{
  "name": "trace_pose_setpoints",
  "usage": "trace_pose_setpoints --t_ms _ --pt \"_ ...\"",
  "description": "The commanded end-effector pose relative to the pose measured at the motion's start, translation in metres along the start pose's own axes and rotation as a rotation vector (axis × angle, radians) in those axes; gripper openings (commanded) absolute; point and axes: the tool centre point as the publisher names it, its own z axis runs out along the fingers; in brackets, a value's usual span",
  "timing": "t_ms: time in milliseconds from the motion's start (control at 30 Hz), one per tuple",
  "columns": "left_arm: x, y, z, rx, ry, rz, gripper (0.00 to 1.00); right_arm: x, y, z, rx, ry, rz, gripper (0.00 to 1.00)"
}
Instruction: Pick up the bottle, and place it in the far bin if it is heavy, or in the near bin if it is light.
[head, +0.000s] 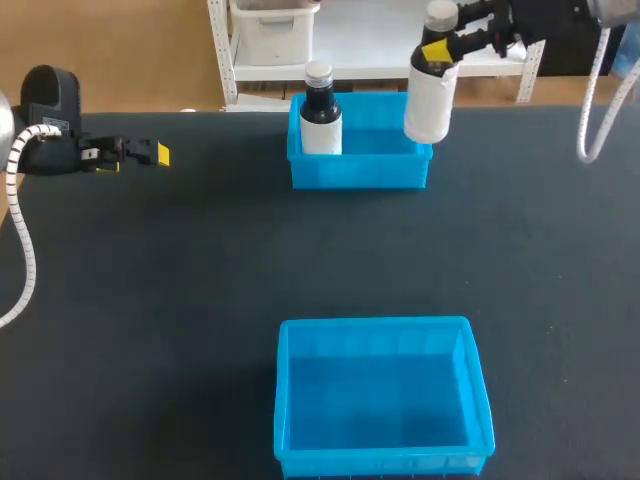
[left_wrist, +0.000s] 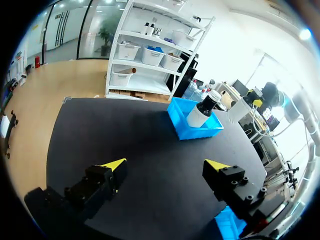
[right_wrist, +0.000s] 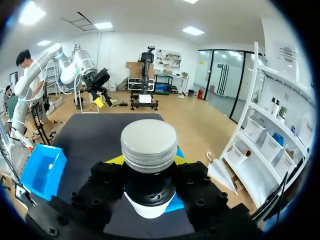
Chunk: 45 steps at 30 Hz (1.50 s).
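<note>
My right gripper (head: 437, 50) is shut on the dark neck of a white-labelled bottle (head: 429, 100), which hangs above the right end of the far blue bin (head: 360, 170). In the right wrist view the bottle's silver cap (right_wrist: 149, 145) sits between the yellow-tipped fingers (right_wrist: 116, 160), and slivers of the far bin (right_wrist: 175, 202) show beneath it. A second dark bottle (head: 321, 115) stands upright in the far bin's left end. The near blue bin (head: 380, 395) holds nothing. My left gripper (head: 150, 152) stands open over the table's left side, with nothing between its fingers (left_wrist: 114, 165).
The black tabletop (head: 200, 270) stretches between the two bins. From the left wrist, the far bin (left_wrist: 195, 125) with its standing bottle (left_wrist: 202, 109) lies ahead, the held bottle (left_wrist: 239, 109) just beyond it, and a corner of the near bin (left_wrist: 230, 225) beside the gripper.
</note>
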Motion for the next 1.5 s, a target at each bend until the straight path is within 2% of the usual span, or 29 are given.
trace_pose_setpoints --t_ms 33,333,567,1100,1500 --pt "0.000 0.000 0.000 0.000 0.000 0.000 1.00 -0.003 -0.018 0.015 -0.028 -0.005 0.000 0.00" --pt "0.000 0.000 0.000 0.000 0.000 0.000 1.00 -0.002 -0.033 0.039 -0.023 0.000 -0.009 0.00" --pt "0.000 0.000 0.000 0.000 0.000 0.000 1.00 0.006 -0.035 0.057 -0.028 0.005 -0.013 0.00" --pt "0.000 0.000 0.000 0.000 0.000 0.000 1.00 0.028 -0.038 0.079 -0.035 -0.004 0.020 0.00" --pt "0.000 0.000 0.000 0.000 0.000 0.000 1.00 0.035 -0.035 0.083 -0.040 -0.008 0.035 0.00"
